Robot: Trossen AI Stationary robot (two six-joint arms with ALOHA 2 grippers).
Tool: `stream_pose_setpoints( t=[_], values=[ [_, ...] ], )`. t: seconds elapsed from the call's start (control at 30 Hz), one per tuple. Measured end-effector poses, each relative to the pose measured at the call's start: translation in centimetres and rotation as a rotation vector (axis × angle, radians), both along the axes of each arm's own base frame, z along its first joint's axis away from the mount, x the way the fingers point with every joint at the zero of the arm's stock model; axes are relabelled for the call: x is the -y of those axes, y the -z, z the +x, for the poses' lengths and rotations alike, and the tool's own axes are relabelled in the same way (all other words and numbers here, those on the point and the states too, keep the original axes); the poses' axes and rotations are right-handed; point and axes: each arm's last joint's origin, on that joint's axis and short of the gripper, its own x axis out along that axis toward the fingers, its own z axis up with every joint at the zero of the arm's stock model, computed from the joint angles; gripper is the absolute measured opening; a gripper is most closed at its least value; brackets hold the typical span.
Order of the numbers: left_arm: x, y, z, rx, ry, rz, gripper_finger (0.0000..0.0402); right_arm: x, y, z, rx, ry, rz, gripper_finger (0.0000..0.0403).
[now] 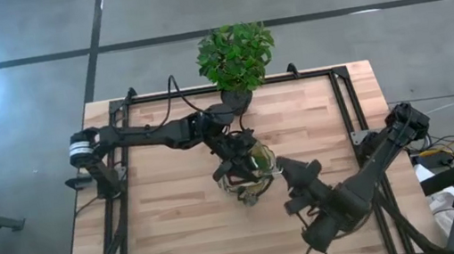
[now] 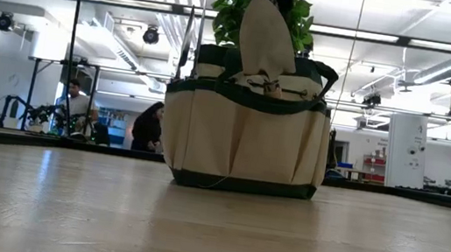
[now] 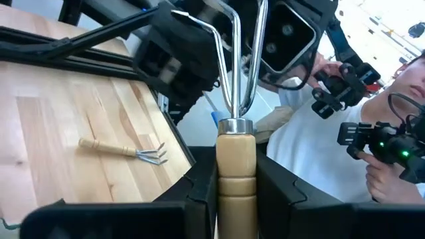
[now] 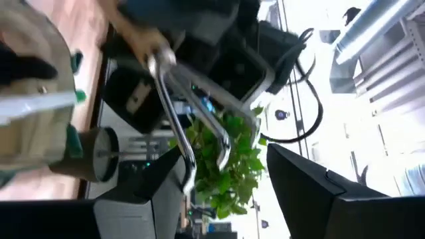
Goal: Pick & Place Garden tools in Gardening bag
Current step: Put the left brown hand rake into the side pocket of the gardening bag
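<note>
The cream and dark green gardening bag (image 2: 243,137) stands upright on its base on the table (image 1: 180,233), with a trowel blade (image 2: 267,35) sticking up out of it. My left gripper (image 1: 237,163) is over the bag, shut on a hand fork with a wooden handle and curved silver tines (image 3: 236,60). My right gripper (image 1: 293,176) is open just right of the bag; in the right wrist view the fork's tines (image 4: 192,133) reach toward its open fingers (image 4: 226,179). A second small rake (image 3: 126,151) lies flat on the table. My left gripper pinches the fork's wooden handle (image 3: 236,162) between its two fingers, just behind the silver ferrule. The handle runs along the fingers, and the tines stick out ahead of them. The fork is lifted clear of the table. Whether my right gripper touches the tines, I cannot tell.
A leafy potted plant (image 1: 235,58) stands at the table's far edge, just behind the bag. A dark metal frame (image 1: 346,109) runs along the table's sides. A person holding the black handles of control arms stands beyond the table. Bare wood lies at the near left.
</note>
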Motion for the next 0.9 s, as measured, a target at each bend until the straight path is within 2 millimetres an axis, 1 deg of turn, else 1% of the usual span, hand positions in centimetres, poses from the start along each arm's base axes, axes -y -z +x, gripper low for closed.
stream_pose_setpoints(
  t=[0.13,0.23,0.3,0.43,0.57,0.63,0.73,0.8,0.9],
  values=[
    [0.4,0.1,0.1,0.004,0.003,0.010,0.0071,1.4,0.1,-0.1,0.020,0.032,0.012,0.0201],
    [0.4,0.2,0.1,0.022,-0.009,0.034,0.0071,1.9,-0.4,-0.7,0.112,0.032,0.089,0.0201],
    [0.4,0.2,0.1,0.028,-0.019,0.044,0.0071,2.2,-1.3,-1.7,0.189,0.019,0.168,0.0201],
    [0.4,0.2,0.2,0.036,-0.035,0.057,0.0071,3.6,-3.5,-4.4,0.294,0.022,0.426,0.0201],
    [0.2,0.2,0.3,0.066,-0.088,0.107,0.0071,5.9,-5.0,-7.4,0.350,0.120,0.747,0.0201],
    [0.2,0.1,0.5,0.091,-0.147,0.144,0.0071,7.0,-5.0,-8.8,0.373,0.161,0.872,0.0201],
    [0.0,-0.1,0.7,0.138,-0.242,0.210,0.0071,7.8,-4.2,-10.7,0.411,0.181,1.003,0.0200],
    [-0.1,-0.4,0.8,0.187,-0.278,0.240,0.0071,8.1,-3.4,-11.9,0.445,0.173,1.059,0.0196],
    [0.0,-1.2,1.0,0.299,-0.309,0.268,0.0071,8.1,-2.1,-13.3,0.524,0.106,1.110,0.0187]
  ],
)
